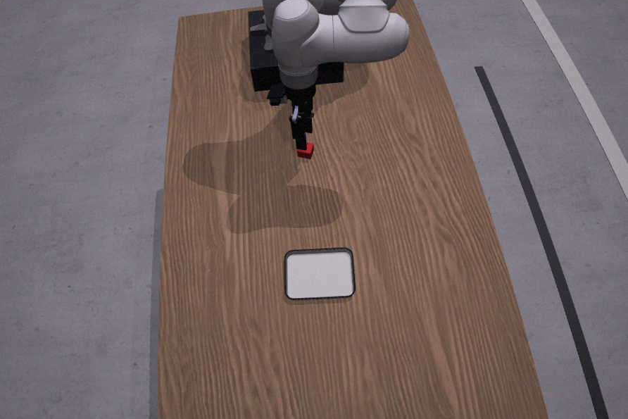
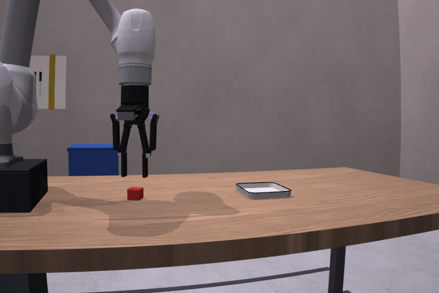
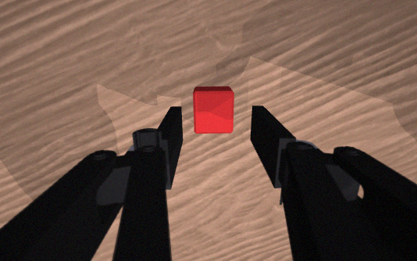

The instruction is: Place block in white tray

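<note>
A small red block (image 2: pixel 135 193) lies on the wooden table, also in the overhead view (image 1: pixel 305 151) and in the wrist view (image 3: pixel 213 109). My gripper (image 2: pixel 134 175) hangs straight above the block, fingertips a short way over its top, fingers open and empty. In the wrist view the block shows between the two black fingertips, with a gap on each side. The white tray (image 2: pixel 263 189) with a dark rim sits empty on the table to the right, well apart from the block; it also shows in the overhead view (image 1: pixel 319 274).
The arm's black base block (image 2: pixel 21 184) stands on the table at the left, near the block. A blue bin (image 2: pixel 92 159) stands behind the table. The arm's shadow falls on the wood between block and tray.
</note>
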Controlling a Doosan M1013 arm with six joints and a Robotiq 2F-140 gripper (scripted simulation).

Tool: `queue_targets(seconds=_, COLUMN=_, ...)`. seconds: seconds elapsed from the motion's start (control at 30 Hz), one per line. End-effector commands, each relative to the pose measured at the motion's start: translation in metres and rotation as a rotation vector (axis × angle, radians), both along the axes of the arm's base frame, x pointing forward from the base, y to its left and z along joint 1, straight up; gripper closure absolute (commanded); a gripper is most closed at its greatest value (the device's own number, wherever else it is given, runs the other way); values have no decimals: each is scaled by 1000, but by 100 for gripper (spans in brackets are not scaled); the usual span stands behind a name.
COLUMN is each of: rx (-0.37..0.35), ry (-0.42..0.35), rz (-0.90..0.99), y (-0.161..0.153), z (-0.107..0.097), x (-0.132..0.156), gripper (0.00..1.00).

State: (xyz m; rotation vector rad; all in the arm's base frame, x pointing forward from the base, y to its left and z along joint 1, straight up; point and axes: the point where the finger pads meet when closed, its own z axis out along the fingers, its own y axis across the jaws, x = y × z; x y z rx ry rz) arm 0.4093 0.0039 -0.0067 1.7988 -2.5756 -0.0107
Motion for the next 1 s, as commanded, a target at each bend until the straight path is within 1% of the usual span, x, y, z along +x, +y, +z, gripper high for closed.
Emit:
queue_targets(seconds=0.0, rx=-2, ry=-10, rz=2, y=0, z=1, x=3, gripper=59)
queue_targets(seconds=0.17, rx=-2, ry=-8, rz=2, y=0, z=0, x=2, gripper=59)
queue_targets(seconds=0.6, rx=-2, ry=-4, rz=2, y=1, z=-15, x=0, gripper=59)
queue_targets(seconds=0.97, rx=-2, ry=-5, rz=1, y=1, z=-24, x=1, gripper=59)
